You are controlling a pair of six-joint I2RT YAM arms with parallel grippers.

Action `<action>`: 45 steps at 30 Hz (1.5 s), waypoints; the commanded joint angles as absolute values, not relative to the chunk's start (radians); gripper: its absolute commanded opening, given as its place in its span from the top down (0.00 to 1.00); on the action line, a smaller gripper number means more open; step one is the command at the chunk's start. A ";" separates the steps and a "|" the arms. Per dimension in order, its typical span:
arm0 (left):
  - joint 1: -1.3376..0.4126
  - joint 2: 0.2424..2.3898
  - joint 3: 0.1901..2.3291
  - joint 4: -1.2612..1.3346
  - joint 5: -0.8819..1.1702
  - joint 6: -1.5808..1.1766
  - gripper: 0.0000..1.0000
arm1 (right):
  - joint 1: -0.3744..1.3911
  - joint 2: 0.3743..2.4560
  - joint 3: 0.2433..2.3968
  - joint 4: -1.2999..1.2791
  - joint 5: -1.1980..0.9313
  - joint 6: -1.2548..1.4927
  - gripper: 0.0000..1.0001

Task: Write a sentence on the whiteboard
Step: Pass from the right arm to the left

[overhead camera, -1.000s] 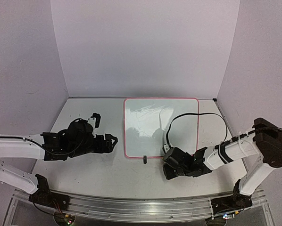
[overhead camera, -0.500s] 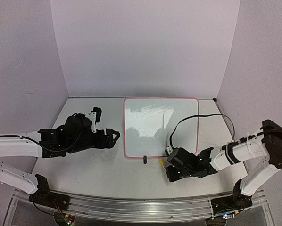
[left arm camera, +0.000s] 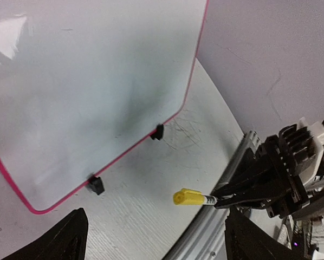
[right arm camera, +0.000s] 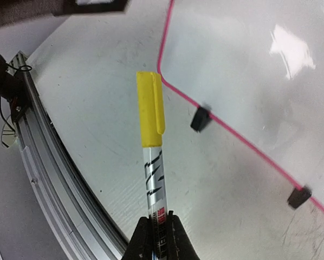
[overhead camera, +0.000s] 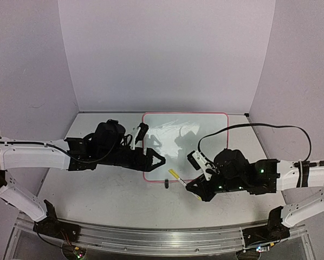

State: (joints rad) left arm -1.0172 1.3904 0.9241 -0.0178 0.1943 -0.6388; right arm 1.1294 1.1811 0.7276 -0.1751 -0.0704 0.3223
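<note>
Stage: pre-writing, tool in hand. The one whiteboard lies flat at the middle back of the surface, with no sentence legible on it. Over its near left corner the left gripper hovers, jaws spread wide and empty. Just off the near edge, the right gripper is clamped tight on the barrel of a marker, with the yellow cap on. Next move, by judgement: the cap must come off, likely pulled by the free gripper, before tip meets board. Count: one surface, one whiteboard, two grippers, one marker, one cap, two black clip feet.
</note>
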 commanded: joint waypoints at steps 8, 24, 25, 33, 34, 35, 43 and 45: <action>-1.003 1.421 0.946 0.156 0.434 -0.805 0.34 | 1.133 1.303 0.876 0.022 -0.062 0.062 1.00; -0.967 1.373 0.912 0.156 0.413 -0.826 0.69 | 1.134 1.304 0.852 0.043 -0.092 0.039 1.00; -0.967 1.372 0.911 0.156 0.412 -0.825 0.70 | 1.134 1.303 0.851 0.043 -0.092 0.038 1.00; -0.966 1.377 0.918 0.156 0.412 -0.818 0.96 | 1.133 1.314 0.855 0.048 -0.070 0.060 0.99; -0.966 1.376 0.920 0.157 0.407 -0.816 1.00 | 1.133 1.315 0.854 0.053 -0.061 0.073 0.93; -0.965 1.373 0.919 0.157 0.399 -0.815 1.00 | 1.132 1.317 0.853 0.061 -0.047 0.091 0.82; -0.939 1.225 0.855 0.157 0.150 -0.828 1.00 | 0.928 1.299 0.777 0.265 -0.235 0.478 0.10; -0.933 1.187 0.854 0.169 0.105 -0.833 1.00 | 0.891 1.304 0.753 0.387 -0.355 0.576 0.04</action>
State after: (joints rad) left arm -0.9513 1.2940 0.8583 0.1172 0.2585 -0.8300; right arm 0.9738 1.3144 0.8024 0.1386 -0.1630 0.3031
